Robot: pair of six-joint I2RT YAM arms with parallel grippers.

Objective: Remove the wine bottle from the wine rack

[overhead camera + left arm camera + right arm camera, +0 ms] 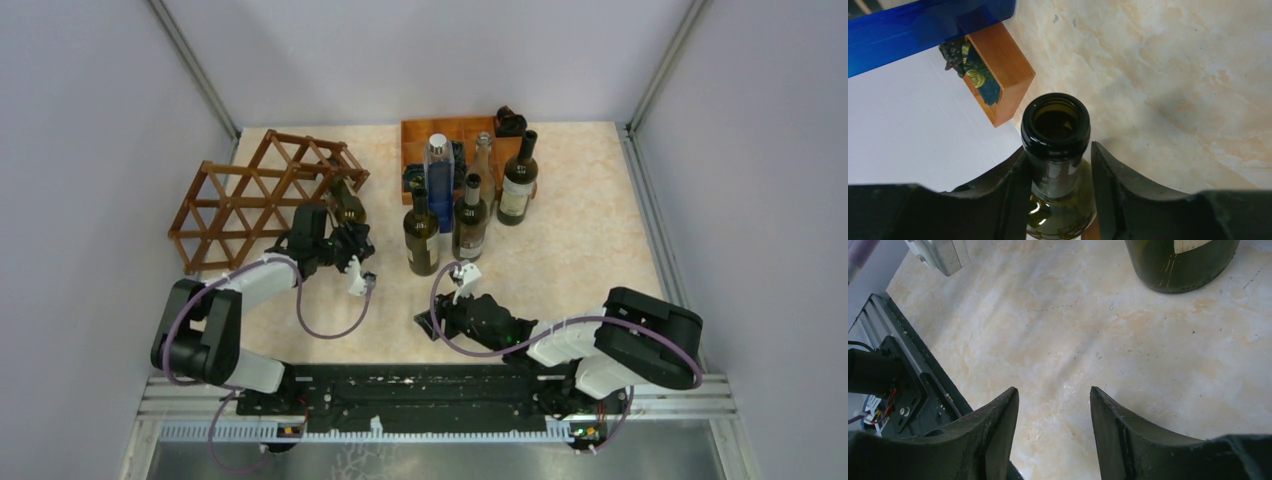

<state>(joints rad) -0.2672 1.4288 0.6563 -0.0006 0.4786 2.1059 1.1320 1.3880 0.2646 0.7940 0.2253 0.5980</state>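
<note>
My left pincer [1058, 152] brackets the uncorked neck of the wine bottle [347, 207], one finger touching the glass, the other a sliver clear of it: jaws parted, no clamp. The bottle's body lies at the right end of the wine rack [250, 195], neck pointing away from it. Well right of the rack, my right pincer [1053, 392] hangs parted and empty over the worktop [1073, 330].

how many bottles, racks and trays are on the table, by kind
wine rack: 1
tray: 1
bottles: 6 (standing bottles: 5; bottle at the rack's right end: 1)
total: 8
</note>
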